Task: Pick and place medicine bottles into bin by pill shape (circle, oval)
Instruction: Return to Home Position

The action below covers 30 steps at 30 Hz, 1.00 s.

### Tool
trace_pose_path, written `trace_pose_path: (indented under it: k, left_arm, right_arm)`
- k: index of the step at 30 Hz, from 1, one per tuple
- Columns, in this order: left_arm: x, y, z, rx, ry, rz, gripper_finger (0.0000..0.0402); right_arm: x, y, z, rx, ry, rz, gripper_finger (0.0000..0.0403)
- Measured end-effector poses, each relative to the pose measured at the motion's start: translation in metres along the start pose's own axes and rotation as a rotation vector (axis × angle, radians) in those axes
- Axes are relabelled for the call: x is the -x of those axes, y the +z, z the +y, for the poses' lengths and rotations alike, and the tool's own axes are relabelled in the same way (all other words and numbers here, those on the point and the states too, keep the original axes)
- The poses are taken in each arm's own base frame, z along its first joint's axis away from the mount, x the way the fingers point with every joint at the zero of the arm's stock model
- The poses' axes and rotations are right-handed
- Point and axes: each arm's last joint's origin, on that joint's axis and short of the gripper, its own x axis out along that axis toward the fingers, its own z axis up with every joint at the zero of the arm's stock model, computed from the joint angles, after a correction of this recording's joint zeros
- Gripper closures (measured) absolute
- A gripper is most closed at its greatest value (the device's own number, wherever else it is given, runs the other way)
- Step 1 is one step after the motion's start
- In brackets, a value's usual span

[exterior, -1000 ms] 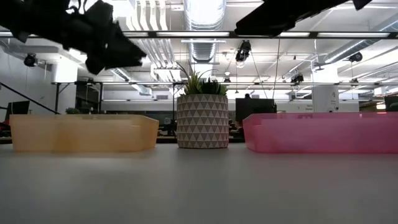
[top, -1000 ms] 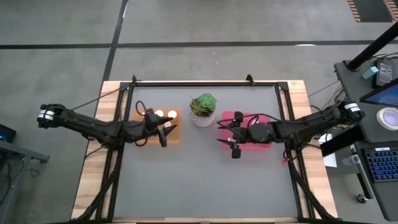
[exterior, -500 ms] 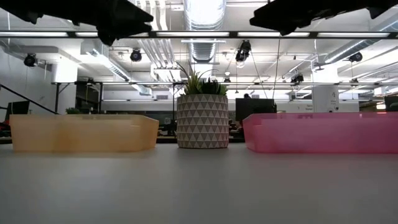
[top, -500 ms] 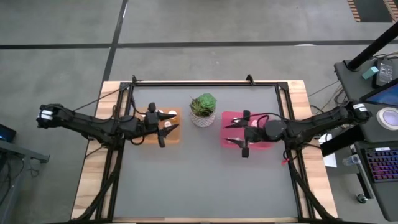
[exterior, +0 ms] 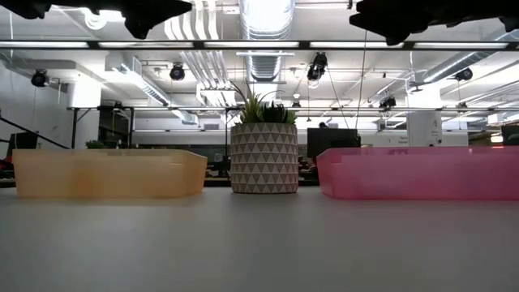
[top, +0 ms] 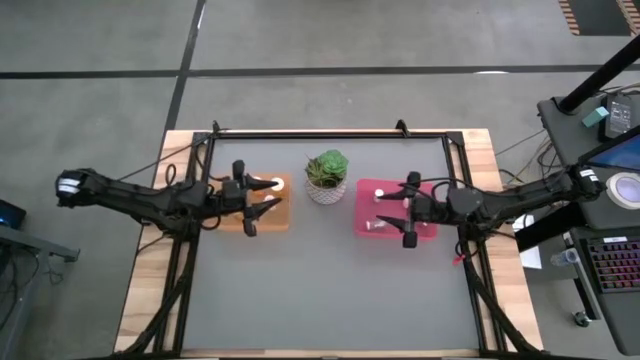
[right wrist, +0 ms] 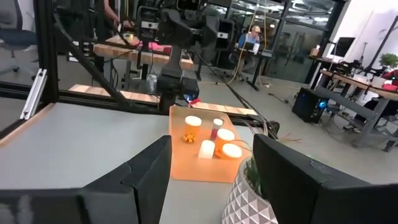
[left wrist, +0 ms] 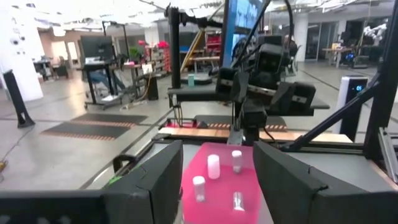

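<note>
Found left gripper [top: 262, 196] high above the orange tray [top: 283, 222], fingers [left wrist: 152, 186] partly open, holding nothing. Counted at least four medicine bottles [right wrist: 225, 134] inside that tray, white caps up, grouped close together, mostly the wider kind. Noted potted plant [top: 326, 170] between the two trays, just beside each, touching neither. Counted four slim white bottles [left wrist: 213, 166] in the pink tray [top: 362, 188], three upright and one on its side, apart from one another. Found right gripper [top: 395, 209] high above the pink tray, toward its right half, fingers [right wrist: 292, 180] parted, likewise empty. Confirmed from table height: both trays flat on the grey table [exterior: 259, 243].
</note>
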Motion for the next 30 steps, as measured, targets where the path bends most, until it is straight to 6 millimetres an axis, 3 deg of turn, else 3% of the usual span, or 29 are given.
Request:
trace_pose_path:
  k: [13, 30]
  left_arm:
    - [0.006, 0.002, 0.003, -0.029, 0.003, -0.018, 0.0221]
    - [0.022, 0.004, 0.009, -0.17, 0.001, 0.012, 0.023]
  right_arm:
    - [0.003, -0.003, 0.0, 0.039, 0.01, -0.191, 0.0184]
    - [0.034, -0.031, -0.021, 0.035, -0.14, -0.286, 0.0184]
